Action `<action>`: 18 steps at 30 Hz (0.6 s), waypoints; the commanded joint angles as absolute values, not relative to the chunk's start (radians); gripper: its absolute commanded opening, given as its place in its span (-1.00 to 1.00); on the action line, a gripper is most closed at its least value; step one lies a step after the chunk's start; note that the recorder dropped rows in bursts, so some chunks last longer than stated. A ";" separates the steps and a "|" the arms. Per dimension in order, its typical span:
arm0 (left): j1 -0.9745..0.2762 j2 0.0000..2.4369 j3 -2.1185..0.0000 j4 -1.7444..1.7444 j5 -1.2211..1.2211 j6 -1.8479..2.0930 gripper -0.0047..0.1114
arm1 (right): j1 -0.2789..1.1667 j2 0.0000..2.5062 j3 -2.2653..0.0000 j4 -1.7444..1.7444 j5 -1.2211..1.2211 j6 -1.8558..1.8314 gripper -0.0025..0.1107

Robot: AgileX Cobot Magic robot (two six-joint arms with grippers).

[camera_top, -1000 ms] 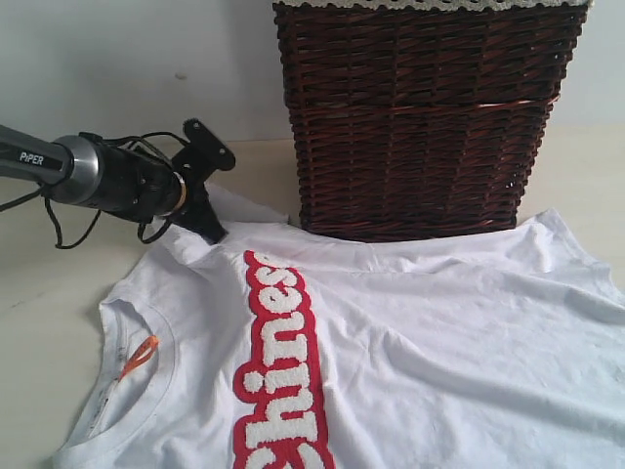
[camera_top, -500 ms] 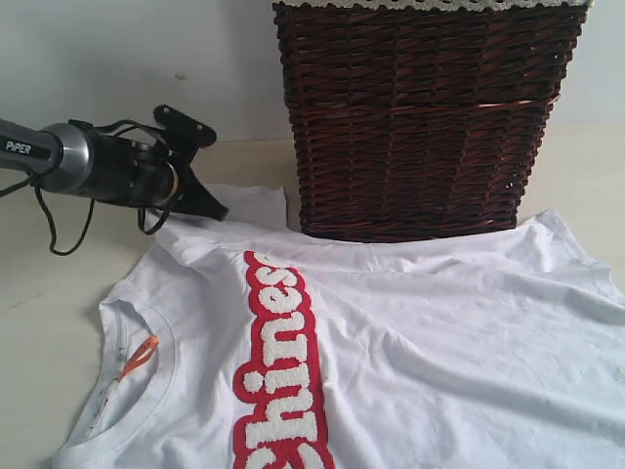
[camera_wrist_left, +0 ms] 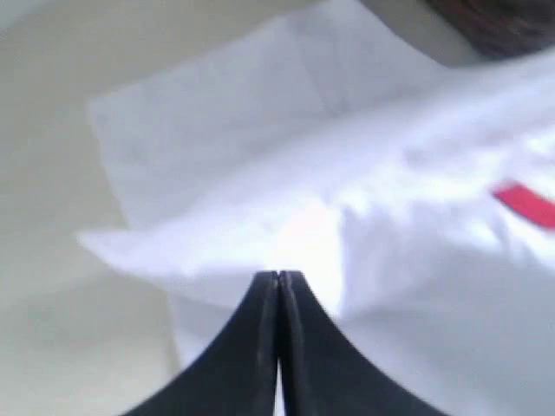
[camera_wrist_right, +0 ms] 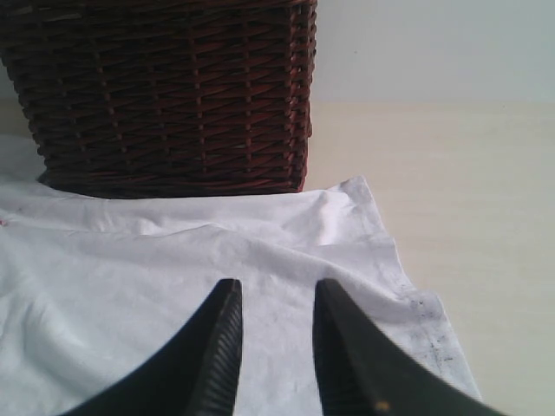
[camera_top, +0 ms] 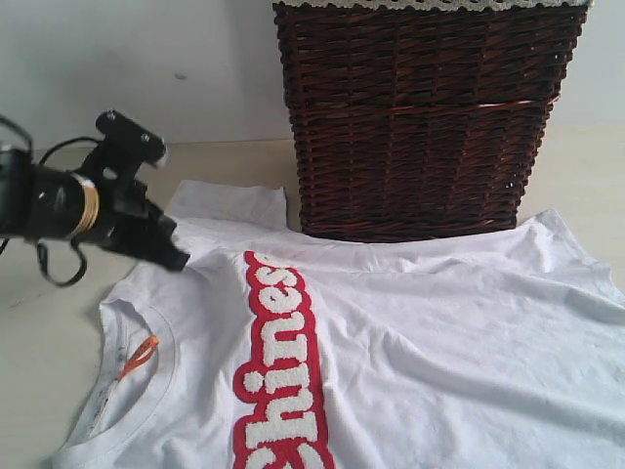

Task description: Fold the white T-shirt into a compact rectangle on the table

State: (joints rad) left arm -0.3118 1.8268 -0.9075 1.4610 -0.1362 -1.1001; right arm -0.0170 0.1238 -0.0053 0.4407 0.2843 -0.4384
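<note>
My left end effector (camera_wrist_left: 278, 279), shut and empty, hovers over the white T-shirt's (camera_top: 439, 332) far-left sleeve (camera_top: 229, 203), apparently readying a fold.

Our left gripper (camera_top: 174, 260) is pinched tight, tips touching and angled down, with the arm low on the left side. The right gripper (camera_wrist_right: 274, 290) has its jaws slightly apart.

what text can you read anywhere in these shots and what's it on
"Chinese": fuzzy white letters on the red patch of the white T-shirt, running sideways, first letter cut by the picture's edge.
Orange neck tag: no writing legible.
Faint print inside the collar: too small to read.
Wicker basket: no text.
</note>
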 commanded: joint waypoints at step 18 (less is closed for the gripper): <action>-0.290 1.614 -0.416 1.744 -0.603 -1.336 -0.92 | -0.017 0.117 0.000 0.443 0.281 -0.442 -0.43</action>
State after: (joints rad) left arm -0.2923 1.6252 -0.4411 1.7444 -0.6248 -1.3335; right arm -0.0170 0.1238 -0.0053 0.4407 0.2843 -0.4384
